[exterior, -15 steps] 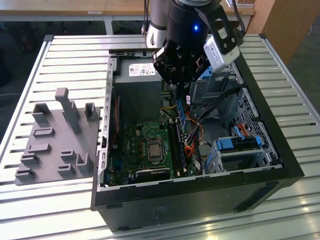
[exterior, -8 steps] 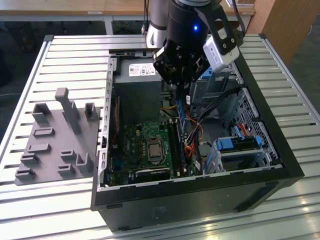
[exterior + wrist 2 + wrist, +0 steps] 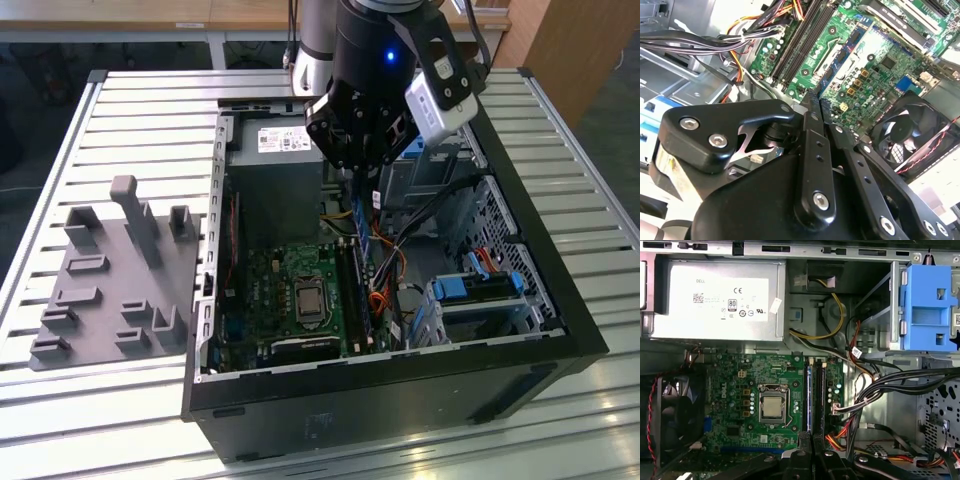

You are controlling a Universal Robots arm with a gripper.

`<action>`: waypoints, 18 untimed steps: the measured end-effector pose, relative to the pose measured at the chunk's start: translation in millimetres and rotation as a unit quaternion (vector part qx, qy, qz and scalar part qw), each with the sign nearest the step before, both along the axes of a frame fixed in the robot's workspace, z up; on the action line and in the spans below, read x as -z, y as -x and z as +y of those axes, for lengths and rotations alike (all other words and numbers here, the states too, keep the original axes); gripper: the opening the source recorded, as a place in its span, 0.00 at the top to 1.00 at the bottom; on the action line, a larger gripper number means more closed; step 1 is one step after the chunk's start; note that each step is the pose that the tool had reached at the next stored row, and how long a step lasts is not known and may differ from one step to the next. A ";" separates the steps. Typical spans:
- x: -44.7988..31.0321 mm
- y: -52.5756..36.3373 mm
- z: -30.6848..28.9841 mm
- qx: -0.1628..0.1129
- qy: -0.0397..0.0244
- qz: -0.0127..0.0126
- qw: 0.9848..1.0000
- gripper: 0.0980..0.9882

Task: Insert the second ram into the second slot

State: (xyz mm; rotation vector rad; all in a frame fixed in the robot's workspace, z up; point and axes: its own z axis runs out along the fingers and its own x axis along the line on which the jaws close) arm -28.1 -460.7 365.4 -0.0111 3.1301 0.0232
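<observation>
the gripper hangs over the open computer case, above the memory slots, and in the second wrist view its fingers are drawn together at the tips. the second ram is held on edge in the closed fingertips, above the board; in the exterior view it shows as a thin blue strip below the gripper. it is not yet seated.
</observation>
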 end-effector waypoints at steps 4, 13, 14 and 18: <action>0.1 0.0 0.0 0.004 0.000 0.000 1.000 0.96; 0.4 0.0 0.0 0.014 0.002 0.000 1.000 0.96; 0.4 0.0 0.0 0.015 0.002 0.000 1.000 0.96; 0.6 0.0 0.0 0.020 0.003 0.000 1.000 0.96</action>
